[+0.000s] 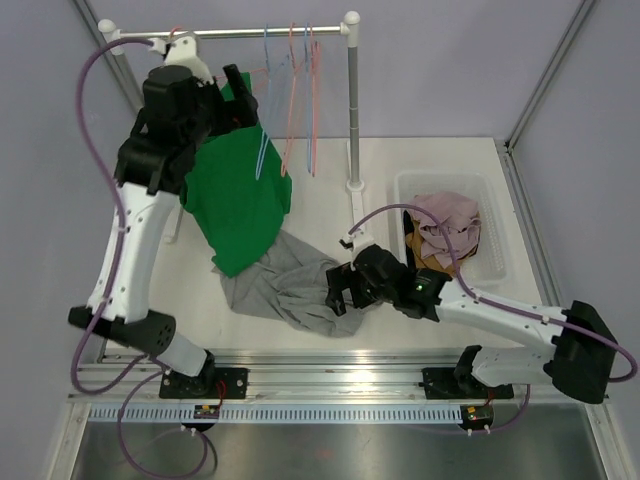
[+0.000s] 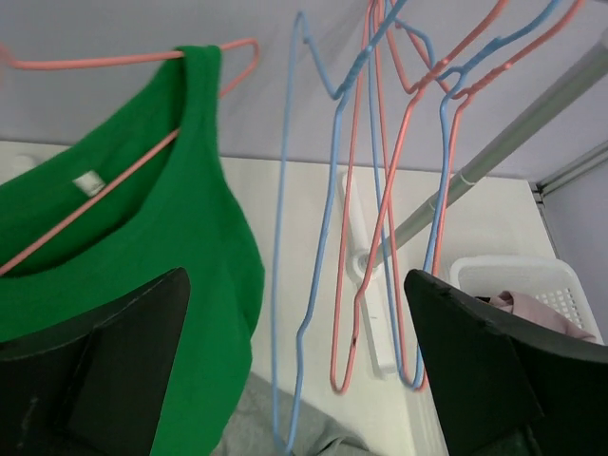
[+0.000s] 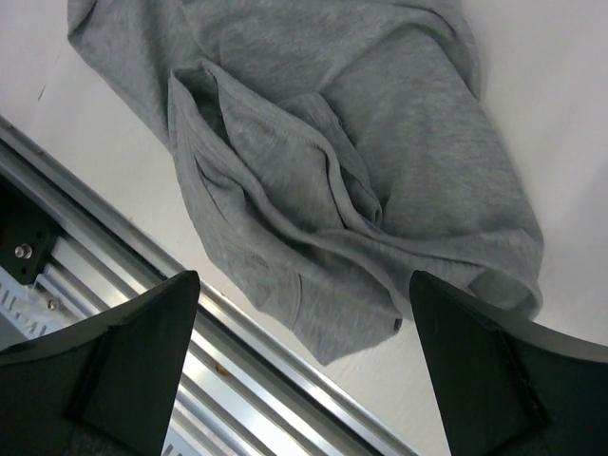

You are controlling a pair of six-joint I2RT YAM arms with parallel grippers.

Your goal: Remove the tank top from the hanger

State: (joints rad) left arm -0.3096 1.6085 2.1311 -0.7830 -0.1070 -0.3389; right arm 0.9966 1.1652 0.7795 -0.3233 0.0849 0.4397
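Tank top: we see a green tank top (image 1: 235,195) in the upper left of the overhead view, draped on a pink hanger (image 2: 123,177) that runs through its neck opening. Its hem touches the table (image 1: 420,160).
Rail: a metal rail (image 1: 250,32) crosses the top of the frame, with spare hangers (image 1: 293,100) bunched just right of the garment.
Left gripper: the left gripper (image 2: 294,275) is raised beside the garment's shoulder. Its 2 fingers are spread wide with nothing between them.
Right gripper: the right gripper (image 3: 304,277) is low in the centre of the overhead view, over a crumpled grey garment (image 3: 361,171). Its jaws are also wide and grip nothing.
Step in hand: we judge that the left arm is drawing back open and empty (the top is fully on the hanger).
Doing it well: we would pinch only the green strap near the hanger's end, then ease it outward and down past that end, 1 shoulder at a time.
Risk: closing on the wire too, or snagging the neighbouring hangers.
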